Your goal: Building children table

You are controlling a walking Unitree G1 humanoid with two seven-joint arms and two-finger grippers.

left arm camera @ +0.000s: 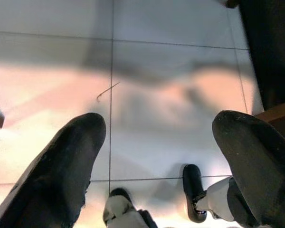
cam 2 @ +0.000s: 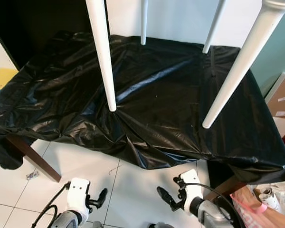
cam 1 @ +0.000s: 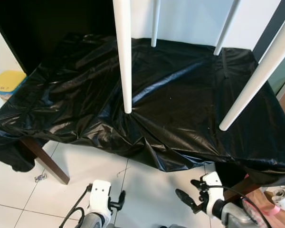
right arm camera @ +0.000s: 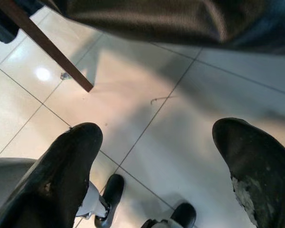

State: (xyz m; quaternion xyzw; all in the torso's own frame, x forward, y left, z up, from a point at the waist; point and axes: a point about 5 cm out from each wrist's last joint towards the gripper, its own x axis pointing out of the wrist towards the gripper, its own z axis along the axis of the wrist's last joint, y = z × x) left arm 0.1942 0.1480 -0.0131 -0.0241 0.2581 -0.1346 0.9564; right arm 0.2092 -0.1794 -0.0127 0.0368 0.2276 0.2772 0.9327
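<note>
A large table is draped in a crinkled black plastic sheet (cam 1: 180, 104), on which the white children's table is stood, its four white legs (cam 1: 124, 57) planted from 10 to 2 o'clock. White floor tiles (cam 1: 147, 190) are seen below. At 7 o'clock the left gripper (cam 1: 115, 200) is held low with fingers spread wide; at 5 o'clock the right gripper (cam 1: 187, 197) is likewise held wide apart, nothing gripped.

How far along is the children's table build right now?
Done, it seems: four white legs stand on the black plastic sheet, rising out of frame toward a tabletop that is not visible, so the table looks assembled and upright. In hand: nothing; the left hand and right hand hang open and empty over the tiled floor. Left: whether the legs are fully tightened cannot be judged.
</note>
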